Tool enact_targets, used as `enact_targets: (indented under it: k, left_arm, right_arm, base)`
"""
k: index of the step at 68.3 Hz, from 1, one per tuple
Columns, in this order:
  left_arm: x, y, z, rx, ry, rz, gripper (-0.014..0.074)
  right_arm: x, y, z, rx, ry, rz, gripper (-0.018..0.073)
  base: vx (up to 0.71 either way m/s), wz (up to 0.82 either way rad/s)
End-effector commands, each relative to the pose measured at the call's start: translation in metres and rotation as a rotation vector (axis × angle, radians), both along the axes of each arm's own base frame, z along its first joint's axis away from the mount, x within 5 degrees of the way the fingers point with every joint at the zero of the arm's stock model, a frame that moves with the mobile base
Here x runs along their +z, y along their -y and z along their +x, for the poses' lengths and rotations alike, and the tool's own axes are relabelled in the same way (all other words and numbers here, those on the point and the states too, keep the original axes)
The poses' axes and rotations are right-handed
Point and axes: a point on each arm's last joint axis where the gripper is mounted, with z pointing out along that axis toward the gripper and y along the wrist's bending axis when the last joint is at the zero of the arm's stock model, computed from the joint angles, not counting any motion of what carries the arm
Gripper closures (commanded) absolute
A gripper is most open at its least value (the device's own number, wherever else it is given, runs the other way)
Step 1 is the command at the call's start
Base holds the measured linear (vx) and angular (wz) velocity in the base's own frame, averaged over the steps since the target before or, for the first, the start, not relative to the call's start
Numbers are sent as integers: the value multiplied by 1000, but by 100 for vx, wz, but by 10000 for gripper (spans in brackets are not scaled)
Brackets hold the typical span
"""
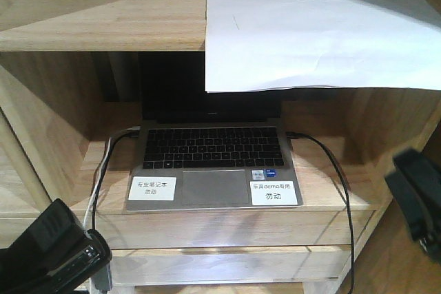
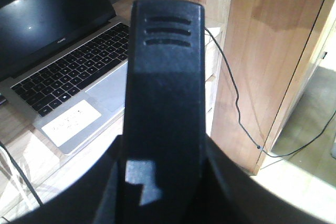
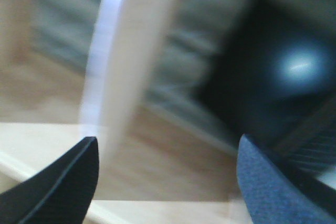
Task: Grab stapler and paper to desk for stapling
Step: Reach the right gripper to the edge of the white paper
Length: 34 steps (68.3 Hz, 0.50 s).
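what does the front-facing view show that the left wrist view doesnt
Only front-facing: the paper overhanging the upper shelf, and the right-hand white label. Only left wrist: floor past the shelf unit's side. Both: the open laptop, its left-hand label and the black cable on its right.

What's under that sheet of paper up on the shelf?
The paper rests on the top shelf board and overhangs its front. The overhang hides part of the laptop screen below.
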Motion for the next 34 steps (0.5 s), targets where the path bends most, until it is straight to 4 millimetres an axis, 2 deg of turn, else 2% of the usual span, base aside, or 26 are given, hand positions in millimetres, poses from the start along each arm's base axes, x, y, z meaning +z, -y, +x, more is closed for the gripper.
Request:
enact_targets:
  k: [1, 19, 34]
  left_arm:
    - [18, 0, 4, 43, 72, -99, 603]
    - [18, 0, 4, 43, 72, -99, 603]
    - [18, 0, 4, 43, 72, -99, 603]
  right_arm:
    - [26, -4, 13, 52, 141, 55, 30]
    - [45, -8, 50, 59, 131, 54, 30]
    - [55, -9, 72, 57, 134, 57, 30]
  base:
    - [0, 0]
    - [0, 0]
    - [0, 0]
